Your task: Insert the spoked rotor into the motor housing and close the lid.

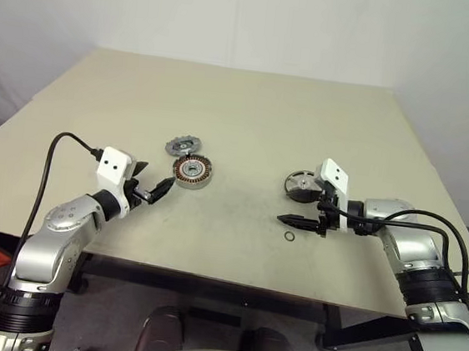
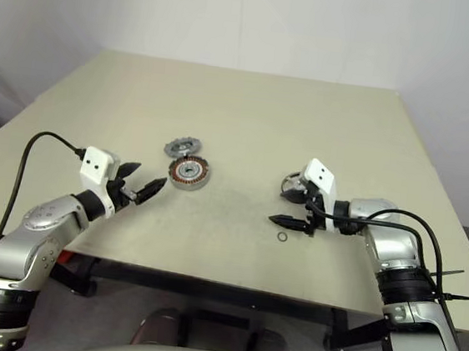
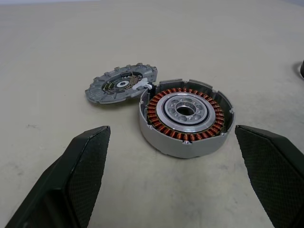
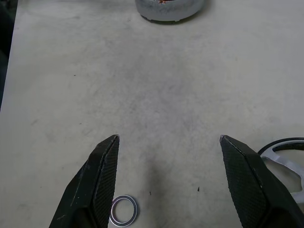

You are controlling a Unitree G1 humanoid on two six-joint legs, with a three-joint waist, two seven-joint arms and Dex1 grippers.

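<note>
Both sets of fingers spread wide, empty. Right gripper point(image 1: 303, 223) hovers near spoked rotor point(image 1: 302, 184), flat on tabletop point(image 1: 249, 118); left gripper point(image 1: 151, 182) faces motor housing point(image 1: 191, 172), lid point(image 1: 182, 145) touching it. Rotor likely rigid, thin, slick: pinch across rim.

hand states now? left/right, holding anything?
Left hand: open, empty, aimed at the motor housing.
Right hand: open, empty, beside the spoked rotor.
</note>
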